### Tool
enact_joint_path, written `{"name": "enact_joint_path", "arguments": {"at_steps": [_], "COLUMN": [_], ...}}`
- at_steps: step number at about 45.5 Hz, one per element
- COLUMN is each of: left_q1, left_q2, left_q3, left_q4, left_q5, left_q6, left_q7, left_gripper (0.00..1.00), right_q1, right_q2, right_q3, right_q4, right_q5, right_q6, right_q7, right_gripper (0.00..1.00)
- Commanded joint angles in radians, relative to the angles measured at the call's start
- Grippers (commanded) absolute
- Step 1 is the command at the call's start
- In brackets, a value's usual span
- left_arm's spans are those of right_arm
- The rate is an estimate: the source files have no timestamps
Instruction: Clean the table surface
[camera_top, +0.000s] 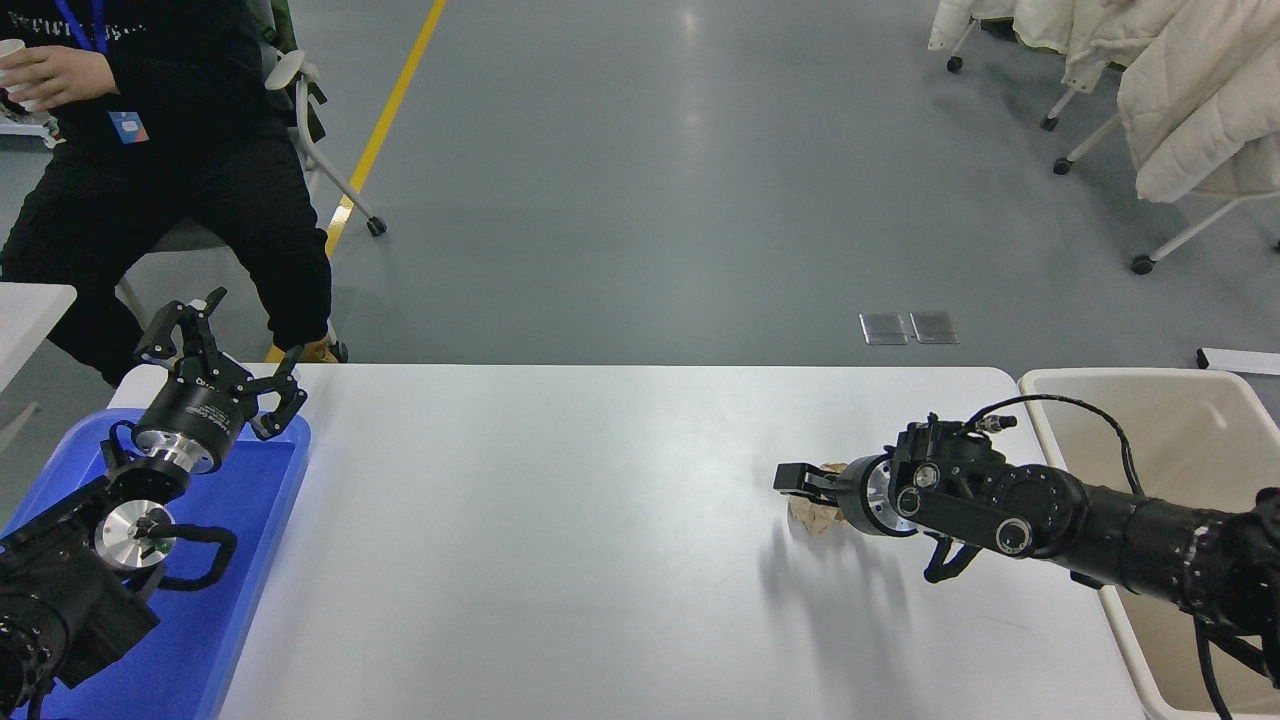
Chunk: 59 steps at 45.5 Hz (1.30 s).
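Note:
The white table surface (560, 540) is wide and bare except for a crumpled brown paper ball (812, 516) at its right. My right gripper (800, 492) reaches in from the right, low over the ball. It is open, with one finger lying across the ball's top and hiding most of it. My left gripper (225, 345) is open and empty, parked above the blue tray at the lower left.
A blue plastic tray (245, 560) lies at the table's left end under my left arm. A beige bin (1045, 390) stands off the table's right end. A person in black (170, 150) sits at the far left.

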Motion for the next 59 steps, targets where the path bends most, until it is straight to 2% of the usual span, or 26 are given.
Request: {"name": "enact_joint_path", "arguments": {"at_steps": [1,4,5,6,12,33,38,59], "left_q1": [-0.001,0.0,0.0,-0.001,0.0,0.0,0.0,0.0], "left_q2": [0.0,0.0,0.0,0.0,0.0,0.0,0.0,0.0], "left_q3": [0.0,0.0,0.0,0.0,0.0,0.0,0.0,0.0], "left_q4": [0.0,0.0,0.0,0.0,0.0,0.0,0.0,0.0], "left_q5": [0.0,0.001,0.0,0.0,0.0,0.0,0.0,0.0], "left_q6": [0.0,0.0,0.0,0.0,0.0,0.0,0.0,0.0], "left_q7": [0.001,-0.001,-0.001,0.001,0.001,0.001,0.001,-0.001], "left_gripper": [1.0,1.0,1.0,1.0,1.0,1.0,1.0,1.0], "right_q1": [-0.007,-0.007,-0.007,-0.005,-0.005,0.016,0.03,0.202], "right_q2": [0.041,0.041,0.041,0.041,0.042,0.032,-0.007,-0.447], "right_q3": [0.001,0.0,0.0,-0.003,-0.003,0.024,0.034,0.087], "right_q4": [-0.064,-0.064,-0.064,-0.064,-0.063,-0.054,-0.041,0.294], "right_q5": [0.0,0.0,0.001,0.001,0.001,0.018,0.018,0.018], "right_q6": [-0.002,0.004,0.007,0.008,0.008,0.03,0.037,0.243], "right_q7": [0.002,0.002,0.002,0.002,0.002,0.002,0.0,-0.011], "right_gripper": [0.77,0.54,0.44,0.28,0.0,0.0,0.0,0.0]}}
